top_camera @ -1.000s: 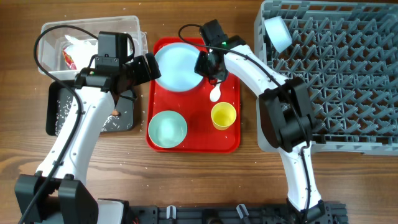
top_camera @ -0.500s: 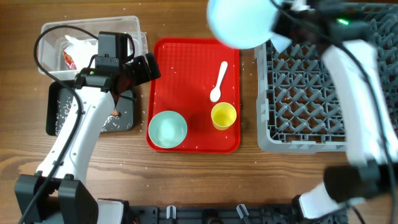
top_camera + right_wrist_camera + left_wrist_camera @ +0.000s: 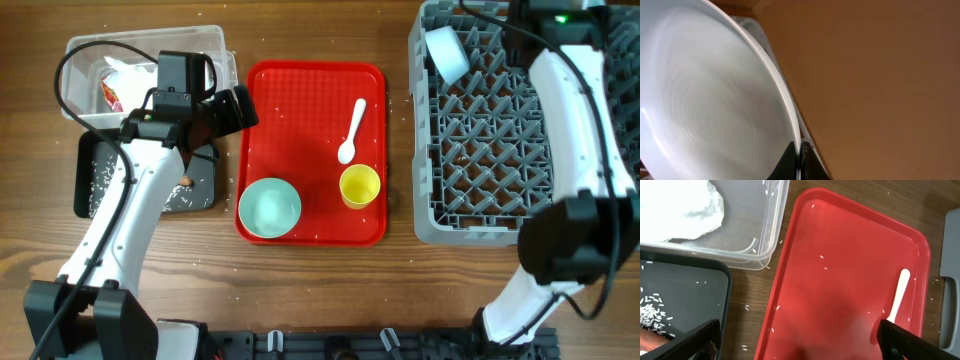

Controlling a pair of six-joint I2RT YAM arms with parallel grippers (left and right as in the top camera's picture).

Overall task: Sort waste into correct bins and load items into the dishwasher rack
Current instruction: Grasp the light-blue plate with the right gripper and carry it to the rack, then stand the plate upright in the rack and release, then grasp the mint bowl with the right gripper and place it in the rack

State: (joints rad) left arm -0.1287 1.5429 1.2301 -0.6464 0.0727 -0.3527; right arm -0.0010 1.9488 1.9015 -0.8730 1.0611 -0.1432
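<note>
Plate (image 3: 705,100) shows only in right wrist view, rim pinched between the two fingers (image 3: 790,161) of right gripper (image 3: 800,150), jaws nearly closed on the thin edge; blurred brown behind it, so cannot tell how it sits relative to the rack. Overhead: right arm (image 3: 575,110) stretches over rack (image 3: 480,215) to its far edge, and the gripper end is cut off by the frame top. A white cup (image 3: 445,52) lies tilted in the far left corner of the rack.

Left gripper (image 3: 797,330) is spread wide, holding nothing, fingers (image 3: 695,341) at either side of the wrist view. It hangs over the left rim of the tray (image 3: 310,75), near the clear bin (image 3: 215,45). Left arm (image 3: 140,190) crosses over the black bin (image 3: 95,190) and hides part of it.

On the tray: spoon (image 3: 351,130) right of centre, bowl end toward the robot; yellow cup (image 3: 360,186) upright just beside it; bowl (image 3: 270,208) at the near left corner, apart from both. Rice grains are scattered on the tray, in the black bin and on the table (image 3: 330,280). Clear bin holds crumpled white wrappers (image 3: 125,80); it touches the black bin's far edge, both left of the tray
</note>
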